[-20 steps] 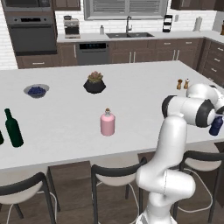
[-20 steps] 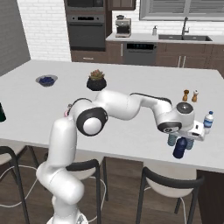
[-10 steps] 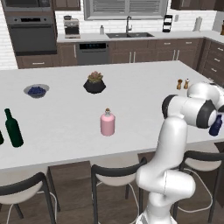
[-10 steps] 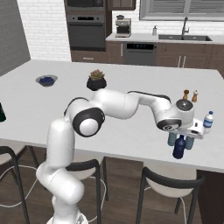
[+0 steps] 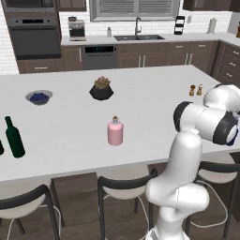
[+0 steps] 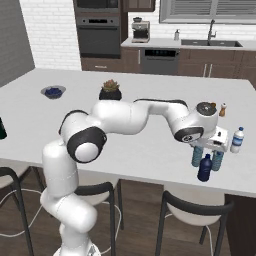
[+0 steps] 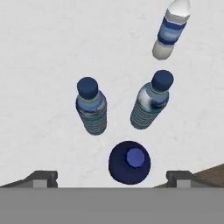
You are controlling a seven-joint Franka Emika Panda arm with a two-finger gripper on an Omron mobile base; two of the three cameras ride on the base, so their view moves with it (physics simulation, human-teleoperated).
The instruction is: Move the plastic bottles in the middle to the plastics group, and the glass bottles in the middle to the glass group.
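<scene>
Jaws of the gripper (image 7: 112, 177) stand wide apart, holding nothing, directly above the upright dark navy bottle (image 7: 129, 162), which stands on the island counter (image 6: 150, 145) just beside two blue-capped, seemingly clear bottles (image 7: 91, 106) of the plastics group.

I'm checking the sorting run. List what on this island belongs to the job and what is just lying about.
Part of the job:
- navy bottle, under the open gripper
- plastics group
- pink bottle
- green wine bottle

Lying about:
- blueberry bowl
- potted plant
- shakers
</scene>
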